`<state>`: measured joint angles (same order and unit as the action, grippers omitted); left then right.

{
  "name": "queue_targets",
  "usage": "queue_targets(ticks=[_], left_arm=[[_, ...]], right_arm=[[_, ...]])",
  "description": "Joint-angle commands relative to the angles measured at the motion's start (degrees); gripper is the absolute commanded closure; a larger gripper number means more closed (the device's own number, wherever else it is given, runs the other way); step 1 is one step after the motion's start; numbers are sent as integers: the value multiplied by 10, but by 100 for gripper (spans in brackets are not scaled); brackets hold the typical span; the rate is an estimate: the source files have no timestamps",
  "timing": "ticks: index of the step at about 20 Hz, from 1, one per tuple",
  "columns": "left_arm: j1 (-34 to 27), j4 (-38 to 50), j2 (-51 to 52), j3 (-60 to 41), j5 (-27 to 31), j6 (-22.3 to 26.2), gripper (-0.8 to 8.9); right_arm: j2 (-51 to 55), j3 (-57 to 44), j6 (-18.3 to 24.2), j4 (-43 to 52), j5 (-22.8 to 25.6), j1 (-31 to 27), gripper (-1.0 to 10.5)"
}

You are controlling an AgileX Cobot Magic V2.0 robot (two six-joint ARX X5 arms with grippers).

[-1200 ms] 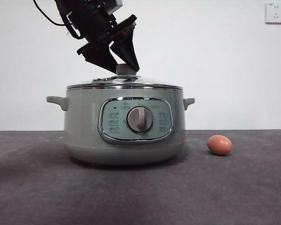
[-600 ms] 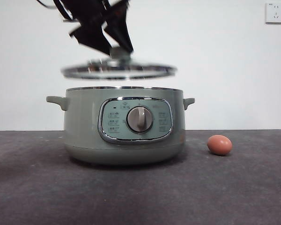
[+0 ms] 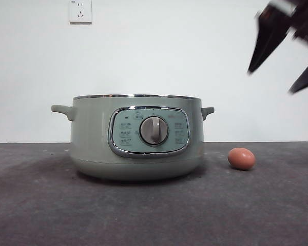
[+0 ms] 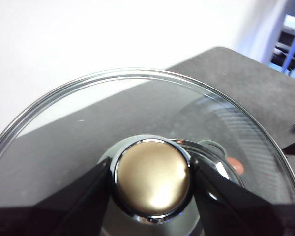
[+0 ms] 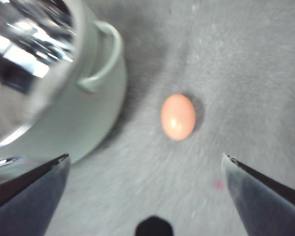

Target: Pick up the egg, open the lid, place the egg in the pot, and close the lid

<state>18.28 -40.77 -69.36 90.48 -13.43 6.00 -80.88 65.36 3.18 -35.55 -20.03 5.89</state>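
Observation:
The pale green pot stands open in the middle of the table, with no lid on it. The brown-orange egg lies on the table to its right. My left gripper is out of the front view and is shut on the knob of the glass lid, holding it in the air. My right gripper is open, high at the top right, above the egg. In the right wrist view the egg lies between and beyond the open jaws of my right gripper, beside the pot.
The table top is dark grey, with a white wall behind it. A wall socket shows at the top left. The pot's side handle sticks out toward the egg.
The lid was lifted off the pot and carried up out of the front view with the left arm. The right gripper has come in at the top right. The egg has not moved.

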Motion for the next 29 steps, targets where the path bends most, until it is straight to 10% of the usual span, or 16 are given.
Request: queue_targets(ticks=[1,18,29], left_arm=[[-15,-15,50,5,-4,1,821],[-27,-140,158,5,0,0,821],[-27,-140,158,5,0,0,821]], right_arm=[[-53,9,23,21,35,17,318],[-271,99,63,64,126,71,324],[-300,99,54,82,127,73,832]])
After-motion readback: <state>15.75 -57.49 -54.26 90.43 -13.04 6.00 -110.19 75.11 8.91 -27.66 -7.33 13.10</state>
